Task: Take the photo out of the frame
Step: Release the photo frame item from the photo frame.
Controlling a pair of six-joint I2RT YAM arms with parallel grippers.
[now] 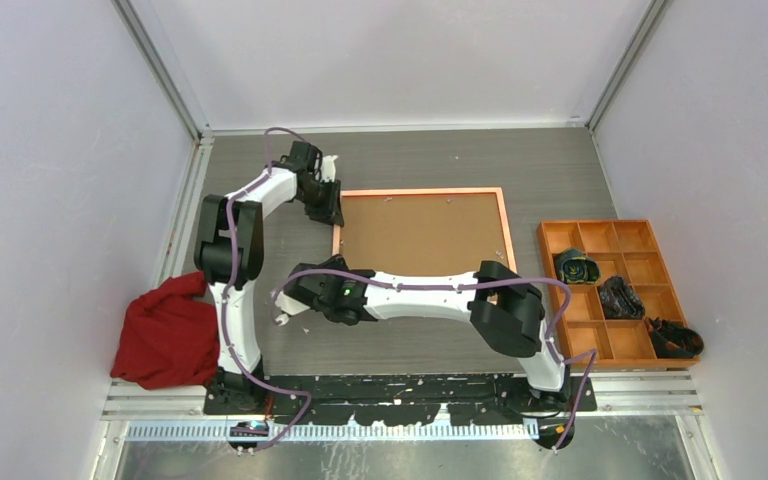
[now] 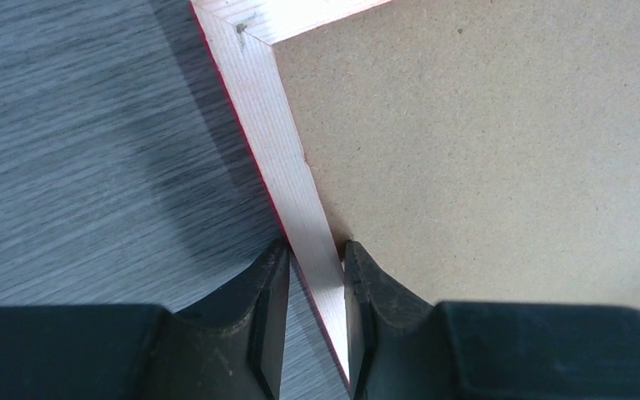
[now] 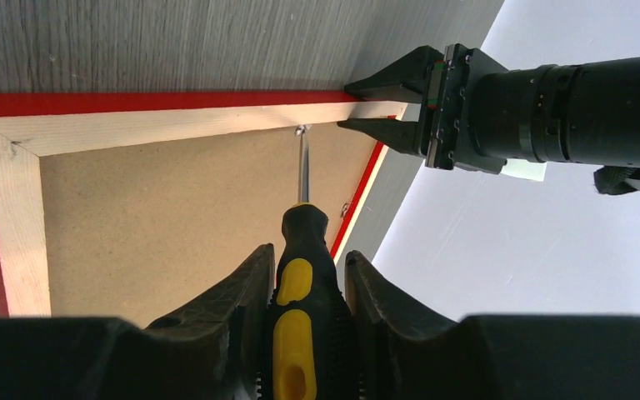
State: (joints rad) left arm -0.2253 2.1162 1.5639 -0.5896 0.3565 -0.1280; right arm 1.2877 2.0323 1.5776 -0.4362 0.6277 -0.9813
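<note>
Right fingers (image 3: 242,292), clamped on the screwdriver (image 3: 300,242), may skid its tip off the tab (image 3: 300,130) and gouge the board (image 3: 175,208); left fingers (image 2: 267,292) pinch the frame (image 2: 300,200).

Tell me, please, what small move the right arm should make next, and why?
Probably lever the metal tab aside with the screwdriver. The right claw grips the screwdriver, whose tip sits at that tab on the frame rail's inner edge. The left claw straddles the rail, and the backing board is still seated.
</note>
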